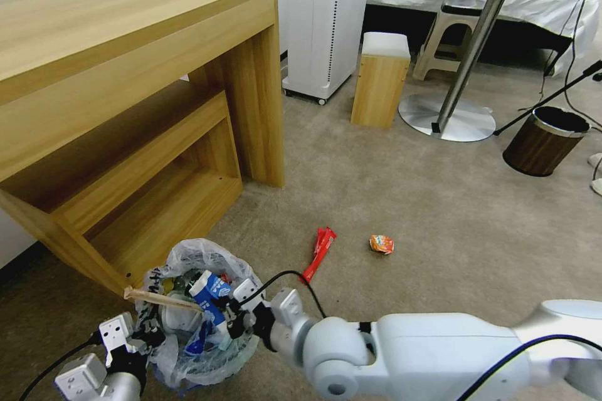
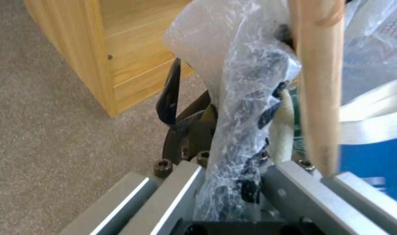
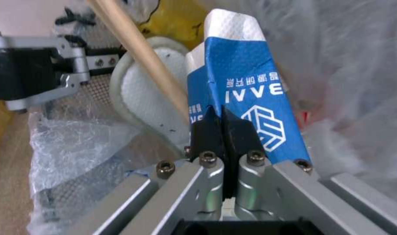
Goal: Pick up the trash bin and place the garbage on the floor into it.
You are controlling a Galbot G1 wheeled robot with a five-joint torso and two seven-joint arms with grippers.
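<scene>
The trash bin (image 1: pixel 188 351), lined with crinkled clear plastic (image 2: pixel 246 98), sits at my lower left by the wooden desk. My left gripper (image 1: pixel 139 333) is shut on its rim, with the bag (image 2: pixel 233 147) running between the fingers. Inside lie a white slipper (image 3: pixel 142 91) and a wooden stick (image 1: pixel 162 299). My right gripper (image 1: pixel 237 318) is over the bin, its black pads (image 3: pixel 209 130) shut on the lower edge of the blue-white carton (image 3: pixel 246 85), which stands tilted among the rubbish. On the carpet beyond lie a red wrapper (image 1: pixel 321 252) and an orange wrapper (image 1: pixel 381 244).
The wooden desk (image 1: pixel 125 62) with its lower shelf stands close on the left. Farther off are a white appliance (image 1: pixel 326 19), a small wooden stool (image 1: pixel 380 78), a round table's metal base (image 1: pixel 448 116) and a brown wood-grain bin (image 1: pixel 544 140). Open carpet surrounds the wrappers.
</scene>
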